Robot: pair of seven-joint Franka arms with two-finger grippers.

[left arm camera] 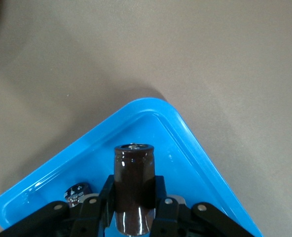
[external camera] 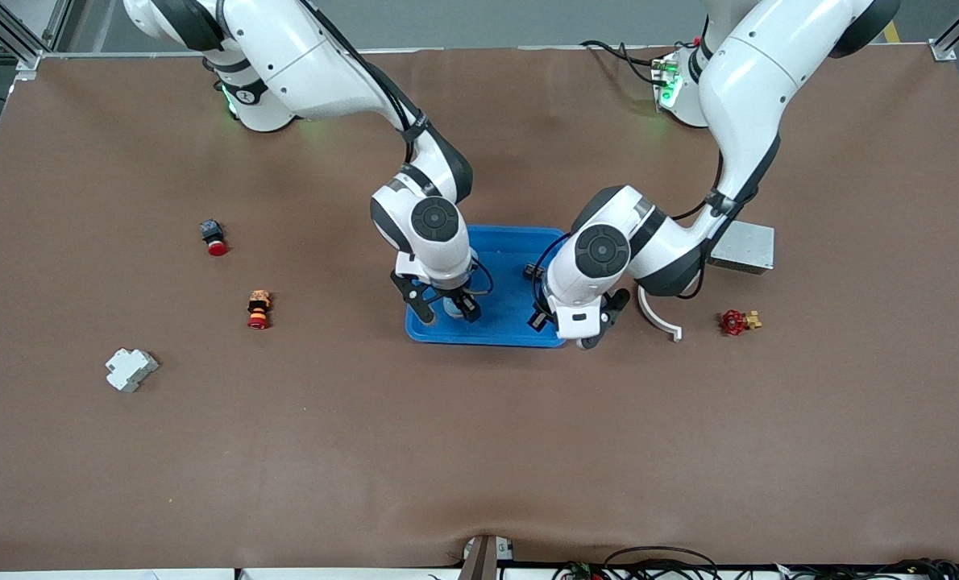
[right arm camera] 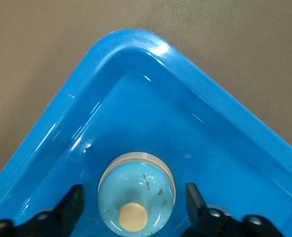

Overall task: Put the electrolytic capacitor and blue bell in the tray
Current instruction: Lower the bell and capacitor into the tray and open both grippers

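The blue tray [external camera: 512, 242] lies at the table's middle. The pale blue bell [right arm camera: 136, 192] sits on the tray floor near a corner [right arm camera: 136, 44], also seen from the front camera [external camera: 453, 308]. My right gripper [right arm camera: 135, 197] [external camera: 447, 309] is open, with one finger on each side of the bell and a gap between each finger and the bell. My left gripper [left arm camera: 133, 195] [external camera: 578, 329] is shut on the dark brown electrolytic capacitor [left arm camera: 133, 177]. It holds the capacitor over the tray corner [left arm camera: 195, 148] toward the left arm's end.
A small dark cylinder [left arm camera: 77, 192] lies in the tray beside the left gripper. A grey metal box [external camera: 744, 246], a white curved piece [external camera: 658, 318] and a red valve [external camera: 737, 322] lie toward the left arm's end. Two red push buttons [external camera: 213, 238] [external camera: 259, 310] and a white part [external camera: 130, 369] lie toward the right arm's end.
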